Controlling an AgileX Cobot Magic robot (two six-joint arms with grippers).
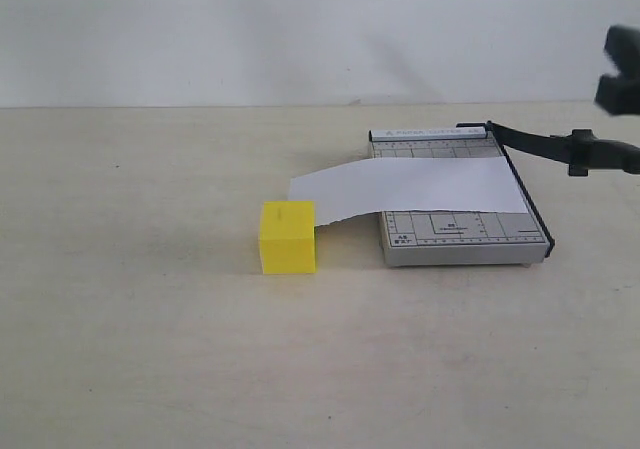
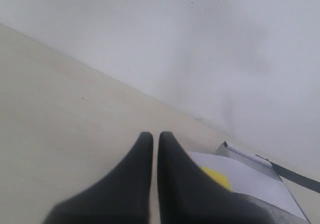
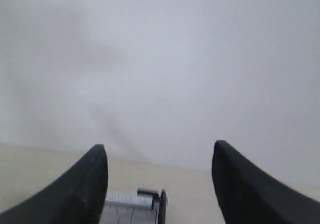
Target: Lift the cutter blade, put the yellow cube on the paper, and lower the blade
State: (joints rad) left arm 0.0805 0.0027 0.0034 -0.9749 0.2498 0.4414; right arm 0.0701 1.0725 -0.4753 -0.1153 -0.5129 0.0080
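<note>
The yellow cube (image 1: 288,236) rests on the table at the hanging left end of the paper (image 1: 410,187). That white strip lies across the grey cutter base (image 1: 460,239). The cutter blade (image 1: 540,141) is lifted off the base and slants out to the right, ending in its thick handle (image 1: 603,155). My right gripper (image 1: 621,69) hangs above the handle, apart from it; in the right wrist view it (image 3: 160,151) is open and empty over the base's hinge end (image 3: 150,199). My left gripper (image 2: 151,136) is shut on nothing, with the cube (image 2: 216,176) partly hidden behind one finger.
Pale table top (image 1: 130,299) spreads left of and in front of the cube. A plain white wall (image 1: 250,29) rises behind the table's far edge. The left arm is outside the exterior view.
</note>
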